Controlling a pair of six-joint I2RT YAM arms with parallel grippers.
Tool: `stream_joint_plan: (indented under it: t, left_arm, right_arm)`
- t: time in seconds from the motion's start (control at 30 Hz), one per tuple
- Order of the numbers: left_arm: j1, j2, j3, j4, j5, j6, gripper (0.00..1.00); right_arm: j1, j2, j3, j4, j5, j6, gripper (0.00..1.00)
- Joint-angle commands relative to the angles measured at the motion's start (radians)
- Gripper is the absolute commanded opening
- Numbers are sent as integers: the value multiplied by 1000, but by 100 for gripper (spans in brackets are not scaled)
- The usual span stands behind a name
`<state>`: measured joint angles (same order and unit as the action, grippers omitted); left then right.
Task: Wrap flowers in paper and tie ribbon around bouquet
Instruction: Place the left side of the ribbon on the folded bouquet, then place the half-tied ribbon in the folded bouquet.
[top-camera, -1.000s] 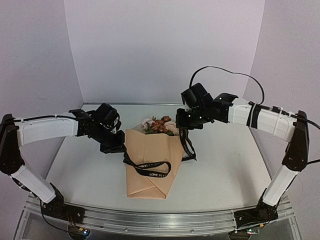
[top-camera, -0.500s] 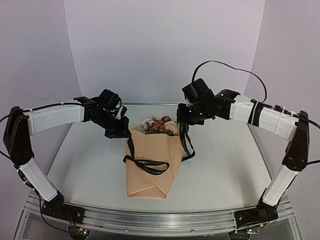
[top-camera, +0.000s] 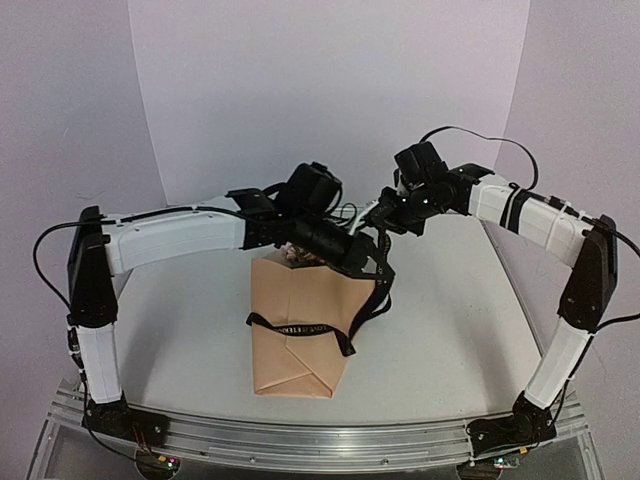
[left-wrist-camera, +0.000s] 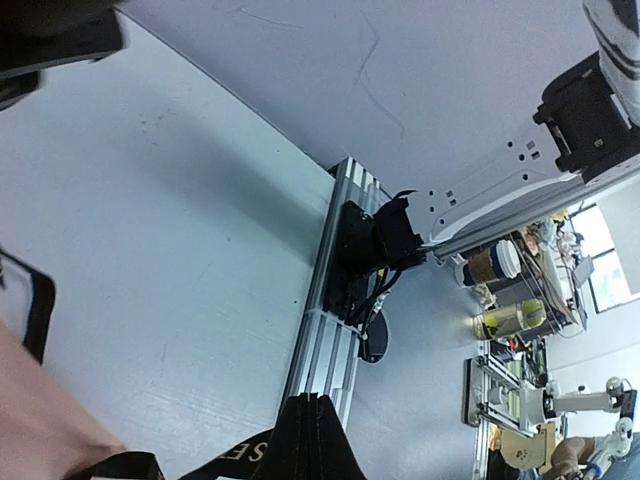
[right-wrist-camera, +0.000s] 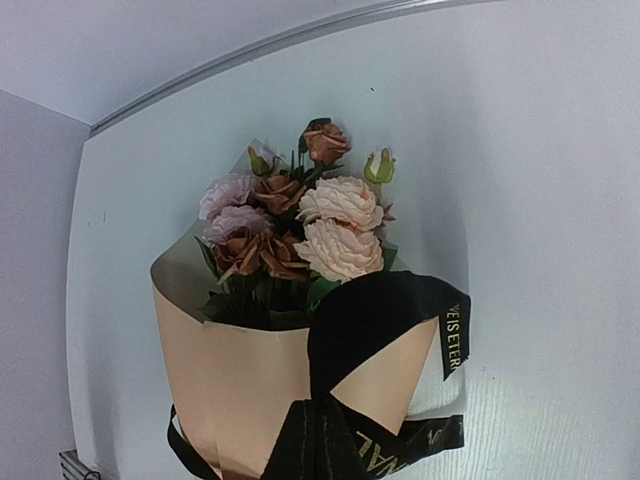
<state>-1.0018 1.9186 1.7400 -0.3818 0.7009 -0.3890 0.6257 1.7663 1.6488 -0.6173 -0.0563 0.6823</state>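
Note:
The bouquet (top-camera: 295, 330) lies mid-table, a tan paper (right-wrist-camera: 230, 390) cone with cream, pink and orange-brown flowers (right-wrist-camera: 290, 215) above its wide end. In the top view my left arm hides most of the blooms. The black lettered ribbon (top-camera: 300, 328) crosses the cone and runs up its right side. My left gripper (top-camera: 362, 260) reaches over the bouquet's top to its right side and is shut on one ribbon end (left-wrist-camera: 215, 460). My right gripper (top-camera: 384, 216) hangs just beyond it, shut on the other ribbon end (right-wrist-camera: 380, 310), which loops over the paper's corner.
An aluminium rail (top-camera: 300, 440) runs along the near table edge and carries the right arm's base (left-wrist-camera: 375, 250). White walls close the back and sides. Cups and shelves (left-wrist-camera: 495, 265) stand beyond the table.
My left arm swung from the bouquet's left across its top to the right side, carrying its ribbon end. My right gripper rose and drew back right. The ribbon loop pulled flatter across the paper.

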Motion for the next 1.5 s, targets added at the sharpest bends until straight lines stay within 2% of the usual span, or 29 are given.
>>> stream_joint_plan:
  t: [0.0, 0.1, 0.2, 0.23, 0.3, 0.4, 0.43, 0.53, 0.67, 0.77, 0.83, 0.93, 1.03, 1.17, 1.3, 1.37, 1.47]
  left_arm:
    - [-15, 148, 163, -16, 82, 52, 0]
    - [-11, 160, 146, 16, 2, 22, 0]
    - [14, 106, 37, 90, -120, -47, 6]
    - [23, 83, -6, 117, -161, -72, 14]
    - [46, 51, -72, 142, -198, -108, 21]
    - [82, 5, -161, 200, -191, -145, 49]
    - [89, -8, -181, 215, -181, -150, 53]
    - [115, -108, -290, 268, -185, -166, 53]
    - [231, -325, -561, 428, -196, -306, 52]
    - [332, -474, -730, 421, -272, -401, 51]
    - [406, -554, -801, 369, -325, -459, 54]
    - [537, -619, -876, 314, -271, -497, 60]
    - [593, -591, -856, 254, -185, -446, 64]
    - [598, -479, -750, 163, -74, -335, 68]
    - [567, -374, -612, 39, -72, -202, 69]
    - [537, -327, -554, -21, -114, -150, 69]
    - [479, -276, -499, -107, -211, -97, 64]
  right_arm:
    - [-27, 42, 50, 2, -130, -6, 0]
    - [-27, 53, 59, 13, -178, -12, 0]
    - [-27, 59, 62, 30, -221, -1, 0]
    - [-25, 60, 61, 41, -234, 5, 0]
    - [-16, 66, 67, 53, -246, 10, 0]
    - [10, 84, 97, 55, -250, 10, 0]
    - [20, 92, 109, 54, -250, 11, 0]
    - [42, 117, 128, 54, -251, 18, 0]
    - [88, 122, 130, 54, -244, 17, 0]
    - [145, 104, 125, 54, -221, -8, 0]
    - [201, 89, 118, 54, -203, -41, 0]
    - [323, 98, 128, 44, -193, -119, 2]
    - [408, 156, 162, -3, -229, -191, 13]
    - [453, 169, 139, -63, -205, -234, 47]
    - [449, 88, 56, -76, -82, -231, 76]
    - [440, 56, 27, -83, -47, -217, 82]
    - [424, 2, -46, -85, 0, -198, 83]
